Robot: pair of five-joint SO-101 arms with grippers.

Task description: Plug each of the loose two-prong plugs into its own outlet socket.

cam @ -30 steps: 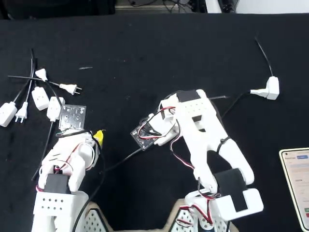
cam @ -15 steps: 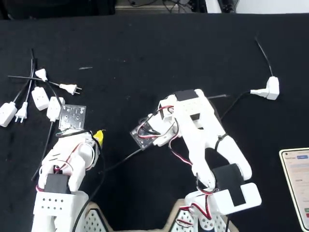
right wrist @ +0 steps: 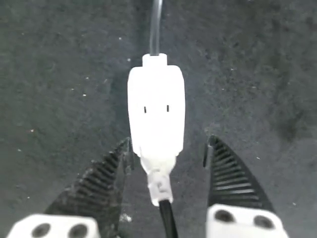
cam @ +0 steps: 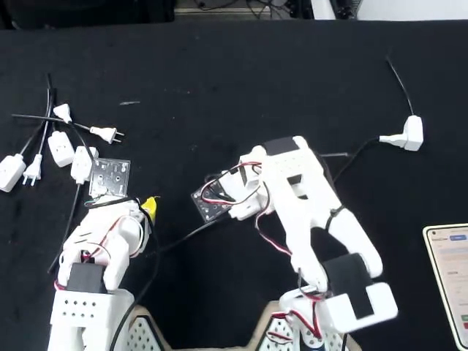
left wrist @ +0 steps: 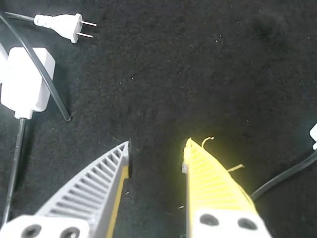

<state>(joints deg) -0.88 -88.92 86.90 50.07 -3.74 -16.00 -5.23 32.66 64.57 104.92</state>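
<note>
Two-prong plugs [cam: 106, 134] lie loose at ten o'clock on the tabletop [cam: 219, 73]. I count three there beside three socket blocks [cam: 61, 148], none joined as far as I can tell, so most of the job looks undone. One more white piece [cam: 409, 134] sits at two o'clock. My right claw [right wrist: 168, 140], jaws apart, straddles a socket [right wrist: 156, 111] near centre; my left claw [left wrist: 157, 143] hangs parted over bare tabletop.

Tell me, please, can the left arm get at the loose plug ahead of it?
Probably yes. The left gripper is open over the cloth, and nothing lies between it and the plug; the socket and a cord sit off to one side.
</note>
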